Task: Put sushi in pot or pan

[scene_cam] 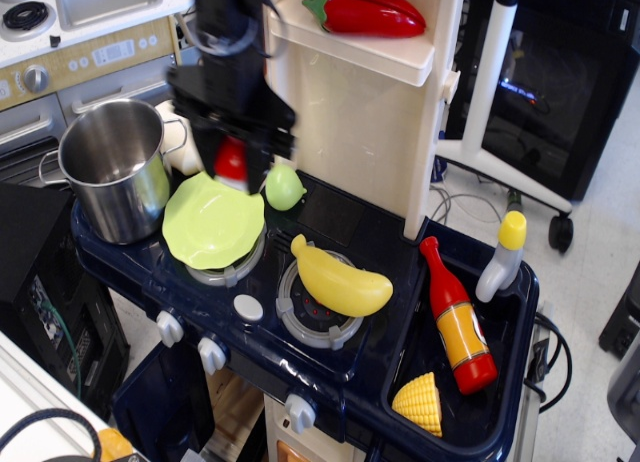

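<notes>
Toy kitchen: the sushi, red over white, hangs clamped in the jaws of the gripper, above the rear edge of the green plate & short of the steel pot. We judge this the carry step; next it needs to travel left w/ height enough to clear the pot rim, then release. Room is tight: shelf unit just behind, lime ball beside.

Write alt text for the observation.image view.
A black end effector holds the red sushi above a light-green plate, right of a steel pot. A banana lies on the toy stove's burner.
</notes>
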Controlling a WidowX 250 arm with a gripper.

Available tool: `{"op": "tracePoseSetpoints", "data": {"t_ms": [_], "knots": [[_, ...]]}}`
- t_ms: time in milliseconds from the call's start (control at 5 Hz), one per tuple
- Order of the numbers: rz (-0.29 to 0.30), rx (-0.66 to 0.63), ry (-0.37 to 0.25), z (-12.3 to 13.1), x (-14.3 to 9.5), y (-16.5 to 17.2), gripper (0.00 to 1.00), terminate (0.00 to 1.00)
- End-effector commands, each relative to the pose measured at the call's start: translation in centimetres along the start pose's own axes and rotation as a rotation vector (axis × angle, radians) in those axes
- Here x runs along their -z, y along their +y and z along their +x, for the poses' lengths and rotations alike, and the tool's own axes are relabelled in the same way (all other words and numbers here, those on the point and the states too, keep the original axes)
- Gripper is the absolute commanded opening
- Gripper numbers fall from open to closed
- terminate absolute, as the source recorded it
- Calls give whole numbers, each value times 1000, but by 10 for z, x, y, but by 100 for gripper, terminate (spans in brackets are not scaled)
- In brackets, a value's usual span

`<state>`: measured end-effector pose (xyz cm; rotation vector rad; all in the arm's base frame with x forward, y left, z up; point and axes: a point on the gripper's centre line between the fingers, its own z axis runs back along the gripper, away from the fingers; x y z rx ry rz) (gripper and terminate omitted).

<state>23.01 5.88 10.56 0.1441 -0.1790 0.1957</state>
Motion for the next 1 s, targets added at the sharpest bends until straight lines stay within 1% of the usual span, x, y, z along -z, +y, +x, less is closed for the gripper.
{"op": "tracePoseSetpoints", "data": {"t_ms": [0,200,400,600,800], "knots": [[87,-37,-50,10,-13,57,0,0],[94,-22,-83,12,-13,89,0,0],[90,-26,-96,15,-10,106,0,0],[52,-9,-61,20,-7,118,0,0],[22,-7,-100,20,-4,116,100,100]]}}
